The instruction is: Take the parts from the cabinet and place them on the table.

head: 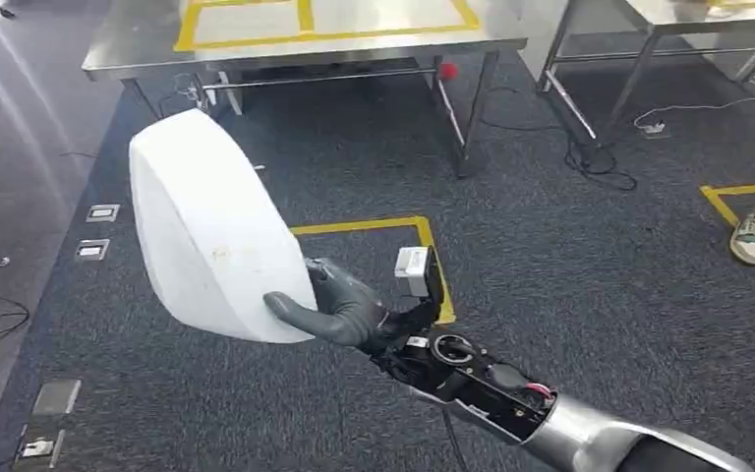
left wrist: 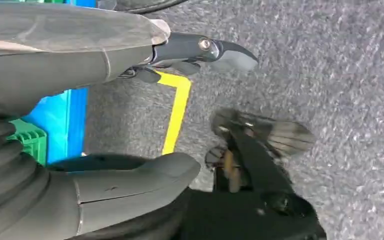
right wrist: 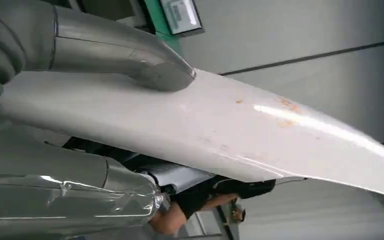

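midway by my reading, the right hand (head: 339, 310) grips the white part (head: 211, 231) by its lower edge, carried above the carpet (head: 551, 256), well short of the steel surface (head: 138, 44) ahead; the left hand (left wrist: 130, 65) hangs empty, fingers apart.

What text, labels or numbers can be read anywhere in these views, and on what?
None can be read.
The framed sign on the wall, in the right wrist view: print too blurred.
The white part held by the right hand: only rust-coloured marks, no lettering.
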Controlling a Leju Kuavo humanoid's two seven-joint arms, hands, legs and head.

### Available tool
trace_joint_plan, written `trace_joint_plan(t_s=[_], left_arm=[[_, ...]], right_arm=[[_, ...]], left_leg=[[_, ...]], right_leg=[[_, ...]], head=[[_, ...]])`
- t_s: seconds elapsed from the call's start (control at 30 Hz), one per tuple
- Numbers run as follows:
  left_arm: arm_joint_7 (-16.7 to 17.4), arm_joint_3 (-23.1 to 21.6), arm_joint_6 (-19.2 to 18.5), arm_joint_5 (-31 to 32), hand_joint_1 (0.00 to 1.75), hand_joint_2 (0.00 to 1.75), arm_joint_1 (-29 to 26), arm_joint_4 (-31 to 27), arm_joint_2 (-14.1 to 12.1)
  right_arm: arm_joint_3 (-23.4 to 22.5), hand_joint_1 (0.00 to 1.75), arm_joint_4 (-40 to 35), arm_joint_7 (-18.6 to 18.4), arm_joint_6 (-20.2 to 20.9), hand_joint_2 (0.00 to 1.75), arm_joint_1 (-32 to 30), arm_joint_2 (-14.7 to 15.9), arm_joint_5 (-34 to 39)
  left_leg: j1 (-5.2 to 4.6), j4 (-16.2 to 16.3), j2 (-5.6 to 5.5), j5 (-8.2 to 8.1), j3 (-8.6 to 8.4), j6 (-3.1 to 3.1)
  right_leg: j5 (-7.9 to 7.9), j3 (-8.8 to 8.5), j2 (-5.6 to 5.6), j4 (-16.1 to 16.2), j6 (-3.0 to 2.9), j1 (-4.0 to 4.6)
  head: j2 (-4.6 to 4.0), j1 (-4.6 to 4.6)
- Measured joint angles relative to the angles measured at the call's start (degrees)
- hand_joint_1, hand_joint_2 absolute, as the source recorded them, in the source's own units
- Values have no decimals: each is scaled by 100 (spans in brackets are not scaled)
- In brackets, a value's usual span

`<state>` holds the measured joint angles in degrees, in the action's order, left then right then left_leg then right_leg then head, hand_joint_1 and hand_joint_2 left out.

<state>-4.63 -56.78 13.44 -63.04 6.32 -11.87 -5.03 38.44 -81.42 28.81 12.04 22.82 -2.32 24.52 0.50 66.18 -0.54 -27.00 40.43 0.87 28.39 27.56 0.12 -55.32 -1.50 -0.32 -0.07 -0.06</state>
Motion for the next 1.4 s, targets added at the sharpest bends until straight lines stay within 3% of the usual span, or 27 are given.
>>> trace_joint_plan(t_s=[0.07,0.1,0.13,0.17,0.23,0.3,0.37,0.43,0.47,0.5,0.57,0.6,0.63,0.67,0.7,0.77,0.83,0.9,0.93,0.97,1.03,1.1,1.13,1.17,1.2,1.3,1.4], left_arm=[[0,2,-2,0,0,175,-1,0,-9],[0,2,-2,0,0,175,3,0,-15],[0,4,-8,0,0,175,17,-2,-20],[0,4,-9,-2,0,175,10,-2,-18],[0,7,-2,-15,0,175,-10,-2,-22],[0,11,9,-20,0,175,-7,0,-22],[0,11,13,-22,0,175,7,-2,-35],[0,11,28,-22,0,175,-6,0,-37],[0,11,37,-22,0,175,-15,-2,-35],[0,11,39,-22,0,175,-16,-2,-31],[0,13,39,-15,0,175,-17,-2,-24],[0,13,37,-15,0,175,-10,-2,-18],[0,13,37,-13,0,175,9,-2,-20],[0,13,37,-13,0,175,13,-2,-20],[0,13,37,-7,0,175,1,-2,-20],[0,13,37,4,0,175,4,-2,-31],[0,13,35,4,0,175,18,-2,-20],[0,13,33,4,0,175,20,-2,-13],[0,13,33,4,0,175,6,-2,-13],[0,13,33,4,0,175,-1,-2,-13],[0,13,33,4,0,175,-7,-2,-29],[0,13,33,4,0,175,-7,-2,-39],[0,13,28,4,0,175,-1,-2,-31],[0,13,20,4,0,175,3,-2,-31],[0,13,20,2,0,175,-12,-2,-29],[0,13,2,26,0,175,-17,-2,-26],[0,13,-2,39,0,175,-8,0,-42]], right_arm=[[9,175,0,2,4,175,7,-2,0],[11,175,9,0,7,175,8,-2,0],[13,175,9,5,11,175,17,-6,0],[18,175,9,0,13,175,12,-11,0],[22,175,9,9,37,175,30,-13,11],[22,175,11,11,55,175,48,-13,17],[24,175,17,13,55,175,46,-13,22],[26,175,39,15,52,175,20,-13,24],[31,175,50,15,50,175,20,-13,24],[33,175,50,15,48,175,22,-13,24],[37,175,50,15,46,175,21,-13,24],[39,175,61,20,48,175,21,-13,24],[46,175,63,13,44,175,26,-13,26],[46,175,61,22,35,175,16,-13,26],[46,175,61,20,22,175,19,-13,26],[46,175,44,24,11,175,24,-17,26],[44,175,44,26,-4,175,35,-17,26],[48,175,48,24,-7,175,19,-17,26],[48,175,50,24,-7,175,13,-17,24],[50,175,50,24,-9,175,12,-18,26],[50,175,50,22,-11,175,13,-18,26],[50,175,50,22,-11,175,14,-17,24],[53,175,55,20,-11,175,14,-17,24],[55,175,57,17,-13,175,29,-17,26],[57,175,57,20,-13,175,12,-17,26],[50,175,55,22,-22,175,25,-17,24],[50,175,55,22,-22,175,13,-17,24]], left_leg=[[-27,-1031,28,688,-348,-76],[-76,-989,39,399,-326,-65],[-79,-1042,27,367,-357,-110],[-81,-1078,25,504,-375,-139],[-46,-1112,27,471,-524,-196],[-32,-1172,30,413,-662,-263],[-36,-1173,20,324,-746,-288],[-37,-1172,3,222,-867,-288],[-36,-1172,-7,166,-942,-282],[-37,-1172,-16,110,-1026,-275],[-36,-1190,-28,-17,-1173,-240],[-55,-1145,-31,-60,-1223,-209],[-58,-1184,-56,-78,-1188,-180],[-51,-1196,-49,-97,-1183,-145],[-61,-1162,-46,-78,-1229,-118],[-41,-1129,-41,-147,-1255,-58],[-32,-592,-15,-229,-964,-4],[4,422,-3,-586,-228,44],[10,580,1,-659,-39,52],[19,500,3,-583,17,51],[38,-153,8,-89,-132,31],[42,-1125,43,616,-434,21],[8,-1047,65,161,-435,-14],[-9,-1056,52,262,-471,-50],[24,-1080,17,389,-498,-103],[14,-1087,37,325,-664,-199],[-17,-1087,34,208,-779,-263]], right_leg=[[117,-96,-12,18,24,0],[157,-173,-1,11,66,22],[187,-153,-5,29,105,20],[194,-166,-7,45,131,24],[189,-266,-1,-29,182,42],[247,34,-9,-631,214,20],[592,619,-8,-1534,262,8],[892,977,-9,-1866,291,5],[823,997,-10,-1703,294,-1],[603,934,-10,-1373,287,-8],[-296,706,2,-413,221,-3],[-554,774,10,-109,184,15],[-404,730,7,-95,147,46],[-505,672,25,-74,109,51],[-469,688,15,-30,57,57],[-486,499,31,51,14,4],[-457,414,24,102,-20,2],[-375,350,18,103,-37,1],[-330,306,22,102,-36,-1],[-283,246,29,103,-28,-7],[-180,100,37,102,3,-19],[-45,27,27,111,75,-19],[20,-103,56,88,118,-3],[88,-38,31,102,160,2],[54,-141,31,-16,199,-2],[277,-98,10,-222,253,-22],[795,689,11,-1608,282,-16]], head=[[0,-42],[-2,-65],[0,-90],[0,-75],[0,-42],[0,-7],[0,50],[0,85],[0,111],[0,133],[0,187],[-2,190],[0,175],[0,159],[0,166],[0,177],[0,96],[0,39],[0,37],[0,22],[0,-18],[0,-57],[0,-97],[0,-90],[0,-75],[0,4],[0,98]])
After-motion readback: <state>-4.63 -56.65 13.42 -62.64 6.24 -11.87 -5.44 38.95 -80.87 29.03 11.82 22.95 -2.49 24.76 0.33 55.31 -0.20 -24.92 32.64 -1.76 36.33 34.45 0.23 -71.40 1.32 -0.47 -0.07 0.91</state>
